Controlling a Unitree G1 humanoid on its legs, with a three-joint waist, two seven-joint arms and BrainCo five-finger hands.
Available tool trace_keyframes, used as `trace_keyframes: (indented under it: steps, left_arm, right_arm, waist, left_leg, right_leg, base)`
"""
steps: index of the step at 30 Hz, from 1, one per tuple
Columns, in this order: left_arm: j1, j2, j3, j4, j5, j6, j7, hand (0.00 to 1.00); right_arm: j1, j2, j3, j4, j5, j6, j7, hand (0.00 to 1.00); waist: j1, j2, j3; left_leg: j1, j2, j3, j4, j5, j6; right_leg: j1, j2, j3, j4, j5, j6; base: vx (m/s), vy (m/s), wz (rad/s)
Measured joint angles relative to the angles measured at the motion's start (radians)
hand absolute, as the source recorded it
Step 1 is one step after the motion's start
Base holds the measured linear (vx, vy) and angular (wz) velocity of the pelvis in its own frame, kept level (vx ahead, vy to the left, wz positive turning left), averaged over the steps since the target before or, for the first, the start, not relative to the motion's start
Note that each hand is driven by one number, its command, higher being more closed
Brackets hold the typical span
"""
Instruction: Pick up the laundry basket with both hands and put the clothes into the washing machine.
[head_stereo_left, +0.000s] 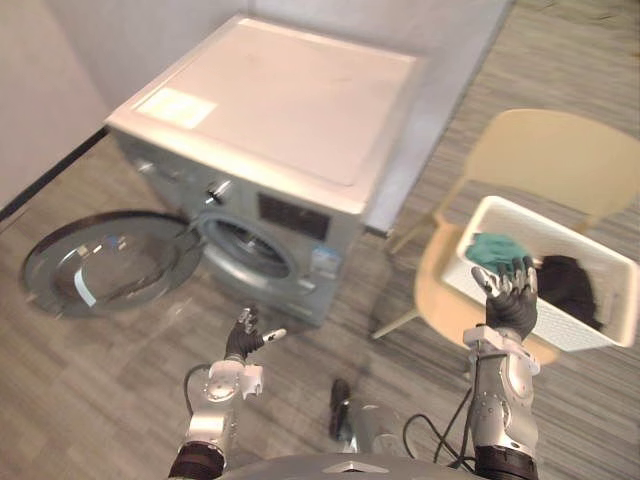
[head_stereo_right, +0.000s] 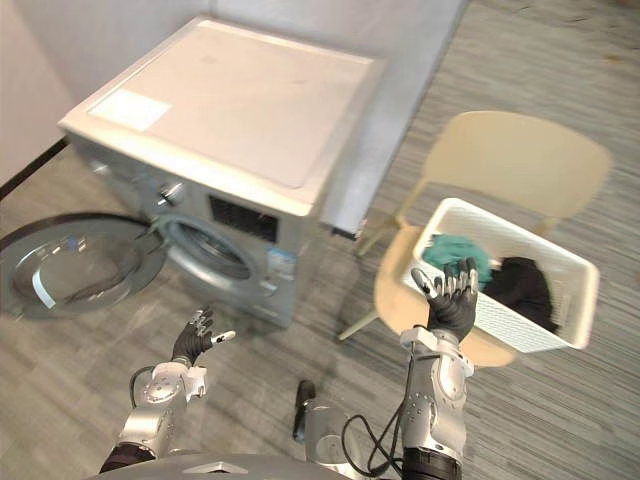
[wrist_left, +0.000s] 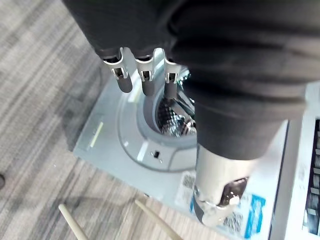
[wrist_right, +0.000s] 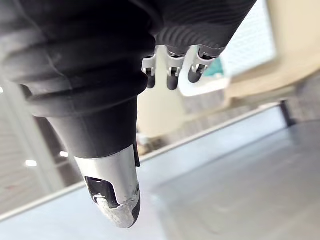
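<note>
1. The fingers of the right hand (head_stereo_left: 511, 303) are straight and spread, empty, just short of the near wall of the white slatted plastic laundry basket (head_stereo_left: 578, 330).
2. The left hand (head_stereo_left: 244, 341) is relaxed and open, empty, and faces the silver front-loading washing machine (head_stereo_left: 290, 110), whose door is open.
3. The teal and black clothes (head_stereo_left: 568, 285) lie in the basket on a beige plastic chair (head_stereo_left: 560, 150). Grasp, lift and loading are all still to do.

From my view, the right hand (head_stereo_left: 510, 300) hides part of the near wall of the laundry basket (head_stereo_left: 570, 325). The basket conceals most of the chair (head_stereo_left: 558, 152) seat. I cannot determine the drum contents of the washing machine (head_stereo_left: 290, 100).
</note>
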Motion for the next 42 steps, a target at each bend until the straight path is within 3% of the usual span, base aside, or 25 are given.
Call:
trace_keyframes:
  steps: [1,2,3,4,6,9,10,11,12,13,15,16,17,19,23,25,28,29,32,34,37,38,40,41,42]
  left_arm:
    - [0.006,0.001,-0.006,0.001,-0.003,0.000,0.000,0.00]
    - [0.024,-0.006,-0.032,0.002,-0.008,-0.001,-0.001,0.00]
    - [0.048,-0.015,-0.062,0.007,-0.007,-0.001,-0.003,0.00]
    - [0.060,-0.019,-0.073,0.012,-0.006,0.000,-0.005,0.00]
    - [0.102,-0.034,-0.079,0.034,0.003,0.004,-0.009,0.00]
    - [0.118,-0.030,-0.083,0.032,0.005,0.017,-0.008,0.00]
    - [0.119,-0.030,-0.085,0.030,0.012,0.018,-0.003,0.00]
    - [0.119,-0.030,-0.088,0.030,0.022,0.019,-0.002,0.00]
    - [0.118,-0.027,-0.091,0.030,0.024,0.020,-0.003,0.00]
    - [0.118,-0.020,-0.099,0.030,0.024,0.020,-0.003,0.00]
    - [0.112,-0.006,-0.110,0.030,0.039,0.022,-0.015,0.00]
    - [0.112,0.009,-0.114,0.030,0.049,0.026,-0.023,0.00]
    - [0.112,0.016,-0.114,0.031,0.055,0.029,-0.023,0.00]
    - [0.112,0.033,-0.120,0.031,0.070,0.041,-0.021,0.00]
    - [0.086,0.039,-0.125,0.032,0.081,0.049,-0.022,0.00]
    - [0.085,0.046,-0.126,0.040,0.081,0.059,-0.022,0.00]
    - [0.086,0.083,-0.138,0.048,0.081,0.064,-0.026,0.00]
    - [0.081,0.094,-0.139,0.061,0.081,0.069,-0.023,0.00]
    - [0.075,0.056,-0.139,0.073,0.081,0.069,-0.025,0.00]
    - [0.054,0.028,-0.138,0.075,0.080,0.061,-0.025,0.00]
    - [0.074,0.004,-0.098,0.076,0.077,0.055,-0.026,0.00]
    - [0.076,0.004,-0.095,0.076,0.075,0.055,-0.026,0.00]
    - [0.088,0.008,-0.084,0.076,0.057,0.057,-0.023,0.00]
    - [0.088,0.015,-0.083,0.076,0.048,0.059,-0.022,0.00]
    - [0.087,0.019,-0.083,0.076,0.043,0.059,-0.022,0.00]
  right_arm:
    - [0.001,-0.004,0.001,-0.020,-0.007,-0.007,-0.004,0.00]
    - [0.002,-0.014,0.003,-0.047,-0.028,-0.021,-0.011,0.00]
    - [0.006,-0.030,0.004,-0.066,-0.034,-0.030,-0.024,0.00]
    - [0.007,-0.033,0.006,-0.068,-0.034,-0.034,-0.027,0.00]
    - [0.008,-0.037,0.020,-0.074,-0.060,-0.033,-0.033,0.00]
    - [0.008,-0.063,0.030,-0.102,-0.182,-0.007,-0.043,0.00]
    - [0.004,-0.075,0.039,-0.112,-0.221,-0.004,-0.049,0.00]
    - [0.002,-0.089,0.052,-0.114,-0.256,-0.002,-0.060,0.00]
    - [0.005,-0.094,0.063,-0.114,-0.280,0.003,-0.069,0.00]
    - [0.009,-0.091,0.067,-0.114,-0.298,0.011,-0.071,0.00]
    - [0.030,-0.078,0.069,-0.111,-0.321,0.019,-0.068,0.00]
    - [0.035,-0.062,0.088,-0.098,-0.352,0.043,-0.062,0.00]
    - [0.035,-0.054,0.097,-0.098,-0.357,0.051,-0.058,0.00]
    - [0.047,-0.053,0.106,-0.084,-0.409,0.063,-0.038,0.00]
    - [0.046,-0.055,0.054,-0.047,-0.429,0.099,-0.026,0.00]
    - [0.046,-0.056,0.019,-0.034,-0.430,0.108,-0.027,0.00]
    - [0.044,-0.059,-0.020,-0.023,-0.470,0.138,-0.028,0.00]
    - [0.045,-0.065,-0.024,-0.019,-0.471,0.148,-0.032,0.00]
    - [0.033,-0.116,-0.035,-0.012,-0.505,0.165,-0.041,0.00]
    - [0.025,-0.118,-0.048,-0.014,-0.506,0.165,-0.042,0.00]
    - [0.023,-0.119,-0.013,-0.015,-0.506,0.163,-0.039,0.00]
    - [0.024,-0.119,-0.011,-0.015,-0.506,0.163,-0.038,0.00]
    - [0.029,-0.116,0.017,-0.012,-0.506,0.163,-0.036,0.00]
    - [0.029,-0.108,0.022,-0.009,-0.506,0.163,-0.036,0.00]
    - [0.027,-0.107,0.021,-0.005,-0.506,0.162,-0.036,0.00]
  waist:
    - [0.003,-0.002,-0.001]
    - [0.002,0.001,0.000]
    - [0.001,0.008,-0.004]
    - [0.003,0.009,-0.005]
    - [0.017,0.025,-0.016]
    - [0.063,0.048,-0.031]
    - [0.071,0.059,-0.038]
    - [0.071,0.069,-0.046]
    - [0.068,0.065,-0.050]
    - [0.062,0.054,-0.055]
    - [0.048,0.028,-0.045]
    - [0.054,-0.008,-0.038]
    - [0.054,-0.015,-0.035]
    - [0.042,-0.025,-0.045]
    - [0.034,-0.025,-0.062]
    - [0.034,-0.020,-0.063]
    - [0.040,-0.032,-0.065]
    - [0.036,-0.042,-0.070]
    - [0.056,0.022,-0.077]
    - [0.058,0.006,-0.072]
    - [0.057,0.013,-0.077]
    - [0.057,0.013,-0.077]
    - [0.058,0.011,-0.080]
    - [0.060,0.004,-0.080]
    - [0.060,0.004,-0.080]
  left_leg:
    - [-0.020,0.008,-0.058,0.063,-0.012,0.024]
    - [-0.080,-0.021,-0.198,0.164,-0.086,-0.012]
    - [-0.134,-0.093,-0.317,0.217,-0.146,-0.045]
    - [-0.155,-0.137,-0.354,0.226,-0.174,-0.056]
    - [-0.231,-0.295,-0.403,0.188,-0.244,-0.075]
    - [-0.305,-0.425,-0.412,-0.005,-0.246,-0.075]
    - [-0.309,-0.438,-0.430,-0.082,-0.227,-0.063]
    - [-0.306,-0.437,-0.438,-0.120,-0.195,-0.007]
    - [-0.294,-0.439,-0.436,-0.128,-0.176,0.030]
    - [-0.282,-0.445,-0.431,-0.134,-0.164,0.036]
    - [-0.230,-0.464,-0.418,-0.143,-0.176,0.034]
    - [-0.189,-0.469,-0.370,-0.157,-0.188,0.030]
    - [-0.174,-0.470,-0.366,-0.156,-0.195,0.030]
    - [-0.131,-0.474,-0.357,-0.191,-0.206,0.034]
    - [-0.135,-0.453,-0.391,-0.202,-0.190,0.015]
    - [-0.146,-0.429,-0.420,-0.191,-0.187,-0.001]
    - [-0.177,-0.385,-0.479,-0.107,-0.215,-0.065]
    - [-0.198,-0.367,-0.518,-0.050,-0.244,-0.105]
    - [-0.216,-0.267,-0.576,-0.033,-0.254,-0.162]
    - [-0.208,-0.250,-0.598,-0.043,-0.252,-0.203]
    - [-0.199,-0.192,-0.635,-0.060,-0.237,-0.241]
    - [-0.198,-0.189,-0.640,-0.063,-0.234,-0.241]
    - [-0.209,-0.163,-0.652,-0.086,-0.200,-0.158]
    - [-0.221,-0.154,-0.638,-0.102,-0.178,-0.036]
    - [-0.228,-0.139,-0.613,-0.099,-0.161,0.006]
  right_leg:
    - [0.013,0.005,0.019,-0.010,-0.012,-0.001]
    - [0.041,0.017,0.039,-0.017,-0.033,-0.024]
    - [0.071,0.025,0.057,-0.023,-0.044,-0.042]
    - [0.086,0.028,0.065,-0.027,-0.049,-0.052]
    - [0.131,0.045,0.099,-0.050,-0.054,-0.069]
    - [0.147,0.066,0.140,-0.084,-0.050,-0.073]
    - [0.150,0.077,0.145,-0.092,-0.051,-0.071]
    - [0.151,0.089,0.149,-0.089,-0.053,-0.066]
    - [0.151,0.092,0.156,-0.069,-0.065,-0.050]
    - [0.145,0.088,0.165,-0.034,-0.087,-0.039]
    - [0.136,0.056,0.163,0.083,-0.155,0.052]
    - [0.081,0.017,0.157,0.276,-0.193,0.158]
    - [0.060,-0.010,0.132,0.338,-0.201,0.168]
    - [0.026,-0.160,-0.017,0.458,-0.249,0.061]
    - [0.006,-0.265,-0.006,0.357,-0.251,0.050]
    - [0.010,-0.266,0.057,0.249,-0.214,0.074]
    - [0.039,-0.273,0.199,0.056,-0.012,0.070]
    - [0.053,-0.263,0.256,0.054,0.054,0.157]
    - [0.070,-0.159,0.256,0.050,0.017,0.185]
    - [0.104,-0.144,0.248,0.030,-0.061,0.218]
    - [0.108,-0.078,0.214,0.079,-0.101,0.181]
    - [0.108,-0.075,0.208,0.084,-0.104,0.177]
    - [0.116,-0.055,0.157,0.086,-0.116,0.142]
    - [0.132,-0.054,0.128,0.052,-0.107,0.122]
    - [0.144,-0.053,0.109,0.026,-0.096,0.105]
  base:
    - [0.05,-0.214,-0.95]
    - [0.08,-0.134,-0.66]
    - [0.10,-0.082,-0.58]
    - [0.10,-0.029,-0.49]
    - [0.09,0.021,-0.52]
    - [0.09,0.064,-0.63]
    - [0.10,0.076,-0.58]
    - [0.12,0.073,-0.44]
    - [0.14,0.074,-0.34]
    - [0.16,0.062,-0.24]
    - [0.14,0.033,-0.29]
    - [0.10,0.003,-0.45]
    - [0.17,-0.010,-0.49]
    - [0.15,-0.006,-0.22]
    - [0.19,-0.087,0.15]
    - [0.23,-0.274,0.37]
    - [0.18,-0.359,0.46]
    - [0.11,-0.371,0.36]
    - [0.07,-0.374,0.09]
    - [-0.08,-0.280,0.15]
    - [-0.07,-0.217,0.18]
    - [-0.04,-0.207,0.24]
    - [-0.02,-0.195,0.47]
    - [0.00,-0.153,0.50]
    - [0.01,-0.162,0.74]
